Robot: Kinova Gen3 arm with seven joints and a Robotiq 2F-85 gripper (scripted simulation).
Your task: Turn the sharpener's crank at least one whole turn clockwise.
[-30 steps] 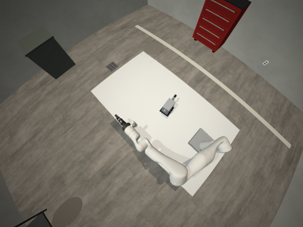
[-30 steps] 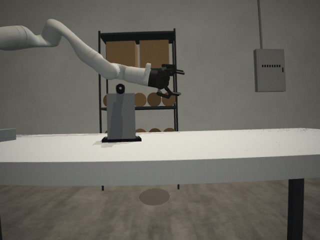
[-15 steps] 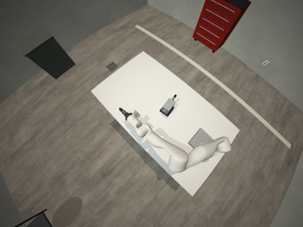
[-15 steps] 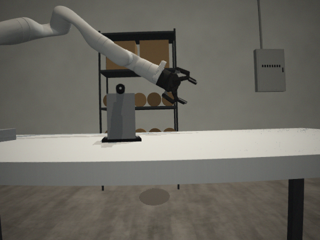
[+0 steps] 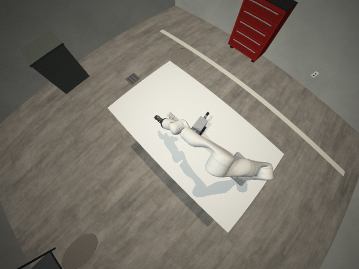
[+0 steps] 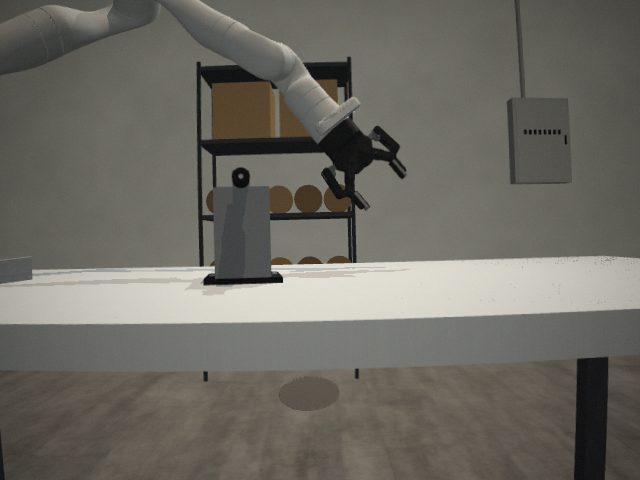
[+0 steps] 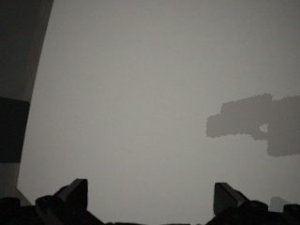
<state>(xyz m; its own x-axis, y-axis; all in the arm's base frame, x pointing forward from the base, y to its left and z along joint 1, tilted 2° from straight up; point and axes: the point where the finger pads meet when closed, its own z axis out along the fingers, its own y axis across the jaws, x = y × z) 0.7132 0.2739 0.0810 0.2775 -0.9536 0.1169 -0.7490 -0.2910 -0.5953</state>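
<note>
The grey pencil sharpener (image 5: 199, 125) (image 6: 241, 232) stands upright on a black base on the white table (image 5: 174, 87) (image 6: 465, 294) (image 7: 141, 94). Its black crank knob (image 5: 207, 114) (image 6: 237, 178) sits at the top of its circle, just above the body. My gripper (image 5: 156, 117) (image 6: 381, 184) (image 7: 151, 195) is open and empty. In the exterior view it hangs in the air to the right of the sharpener, about level with the knob and well apart from it, tilted downward. The wrist view shows only bare table and the gripper's shadow (image 7: 253, 124); the sharpener is out of that view.
A grey slab (image 5: 236, 154) (image 6: 15, 268) lies on the table by the arm's base. Off the table stand a black shelf rack with boxes (image 6: 273, 144), a wall box (image 6: 540, 139), a red drawer cabinet (image 5: 261, 26) and a dark cabinet (image 5: 58, 66).
</note>
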